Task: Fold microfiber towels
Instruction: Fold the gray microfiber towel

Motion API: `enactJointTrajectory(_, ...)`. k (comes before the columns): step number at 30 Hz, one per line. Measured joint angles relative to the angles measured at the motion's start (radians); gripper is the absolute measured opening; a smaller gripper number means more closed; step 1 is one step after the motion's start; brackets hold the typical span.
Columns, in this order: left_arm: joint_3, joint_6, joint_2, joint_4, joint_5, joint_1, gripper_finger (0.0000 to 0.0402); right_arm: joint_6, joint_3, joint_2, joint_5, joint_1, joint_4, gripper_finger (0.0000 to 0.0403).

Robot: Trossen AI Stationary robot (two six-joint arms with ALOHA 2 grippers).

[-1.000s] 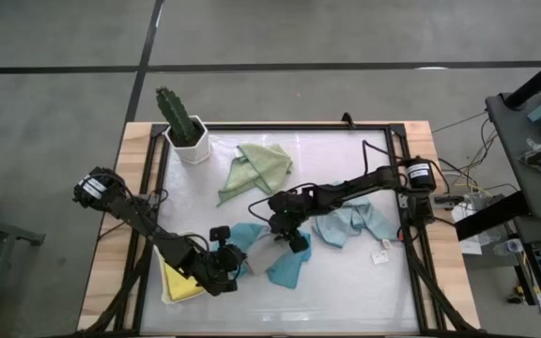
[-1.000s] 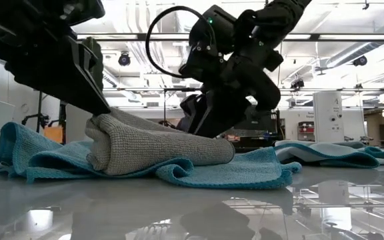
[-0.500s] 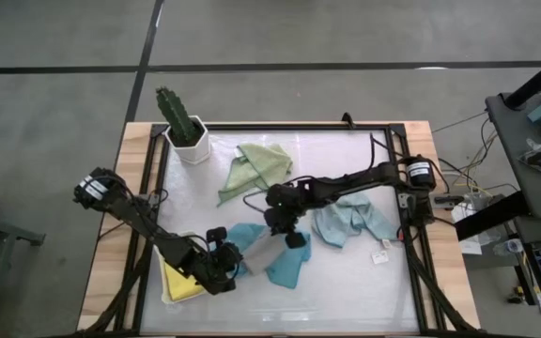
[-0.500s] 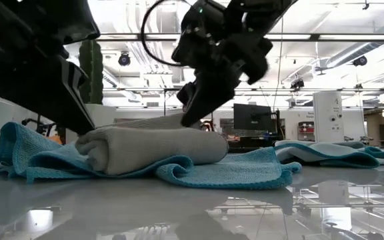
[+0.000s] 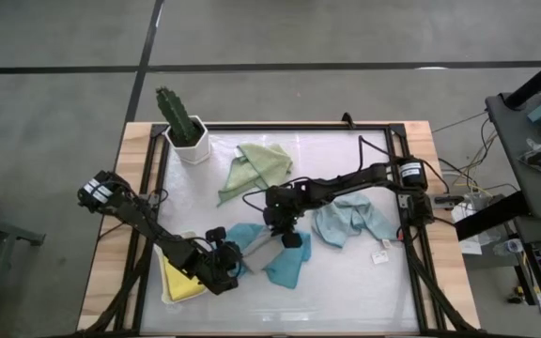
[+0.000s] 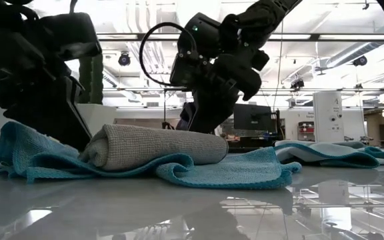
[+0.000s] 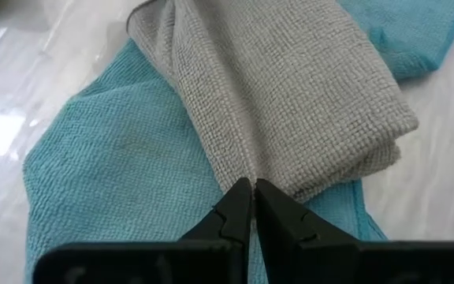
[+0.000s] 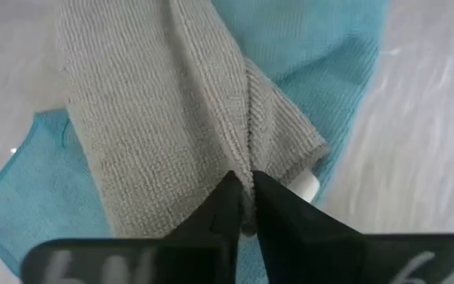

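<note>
You have the grey towel (image 5: 263,252) folded into a long bundle lying on the teal towel (image 5: 289,268) near the surface's front middle; its long axis runs from the left tool (image 7: 252,207) up and across to the right tool (image 8: 243,207), each pinched shut on one end. The yellow towel (image 5: 178,282) looks folded, while the green towel (image 5: 259,167), pale blue towel (image 5: 350,223) and teal one still lie loose.

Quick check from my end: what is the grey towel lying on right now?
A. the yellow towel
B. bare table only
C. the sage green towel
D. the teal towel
D. The folded grey towel lies across the teal towel, whose edges show on both sides of it, with the left gripper and the right gripper each pinching one end of it.
</note>
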Motion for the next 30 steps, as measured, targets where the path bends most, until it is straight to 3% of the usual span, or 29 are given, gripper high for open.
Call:
enactJointTrajectory(6,0.0,-0.003,-0.002,-0.001,0.001,0.0,0.0027,0.02,0.007,-0.021,0.007,-0.022,-0.007,0.0099)
enactJointTrajectory(12,0.0,-0.002,-0.012,-0.003,0.001,0.003,0.0116,0.032,0.041,-0.023,0.024,-0.039,-0.055,0.0142)
enactJointTrajectory(20,0.026,0.041,-0.072,-0.082,0.001,0.004,0.022,0.03,0.03,-0.068,0.179,-0.014,-0.095,0.0132)
enactJointTrajectory(30,0.037,0.077,-0.169,-0.101,0.001,0.004,0.0233,0.052,-0.019,-0.152,0.324,0.072,-0.076,0.0123)
